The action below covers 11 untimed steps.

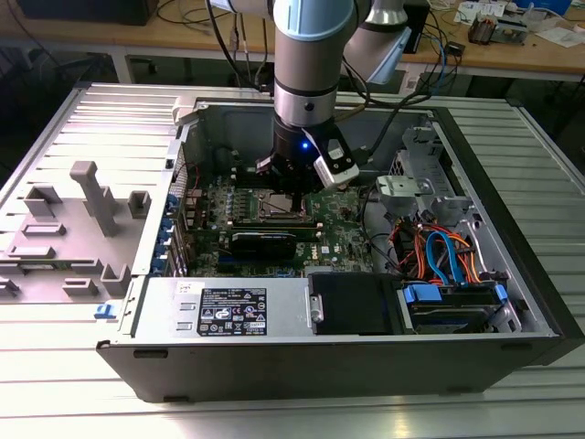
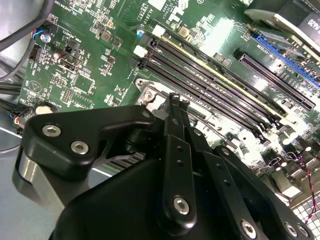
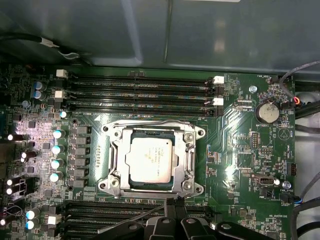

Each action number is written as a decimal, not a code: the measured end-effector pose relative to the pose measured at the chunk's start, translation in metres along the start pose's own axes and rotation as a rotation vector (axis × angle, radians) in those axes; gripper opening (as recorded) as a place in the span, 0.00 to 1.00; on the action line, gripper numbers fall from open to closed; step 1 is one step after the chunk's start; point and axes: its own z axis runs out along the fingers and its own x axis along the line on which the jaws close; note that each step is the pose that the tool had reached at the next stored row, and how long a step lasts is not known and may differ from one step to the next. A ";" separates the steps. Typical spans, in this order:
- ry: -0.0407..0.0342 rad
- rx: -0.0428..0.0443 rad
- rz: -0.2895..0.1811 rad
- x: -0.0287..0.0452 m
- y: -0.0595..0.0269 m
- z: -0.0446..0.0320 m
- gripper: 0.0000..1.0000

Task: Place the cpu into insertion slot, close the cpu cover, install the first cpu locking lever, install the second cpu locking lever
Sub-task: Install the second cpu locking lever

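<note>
Motherboard work looks well along in the exterior view, where the gripper (image 1: pixel 291 183) hangs low over the insertion slot (image 1: pixel 276 207) inside the one open computer case (image 1: pixel 475 343). In the first wrist view one cpu (image 3: pixel 150 158) sits in the slot with one cpu cover (image 3: pixel 191 155) seemingly down around it, though I cannot tell whether either locking lever is latched. In the second wrist view the fingertips (image 2: pixel 176 103) appear pressed together, empty, just above the socket's edge.

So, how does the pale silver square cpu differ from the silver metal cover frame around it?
The pale silver square cpu is a solid, matte plate; the silver metal cover frame is a shinier open frame with a square window. The cpu is smaller and shows inside that window. Both are square and lie flat.
</note>
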 end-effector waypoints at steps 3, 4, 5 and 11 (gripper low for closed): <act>0.0000 -0.0001 0.000 0.0000 0.0000 0.0000 0.11; 0.0000 -0.0002 0.000 0.0000 0.0000 0.0000 0.11; 0.0000 -0.0002 0.000 0.0000 0.0000 0.0000 0.11; 0.0080 -0.0007 0.000 -0.0001 -0.0001 -0.0003 0.11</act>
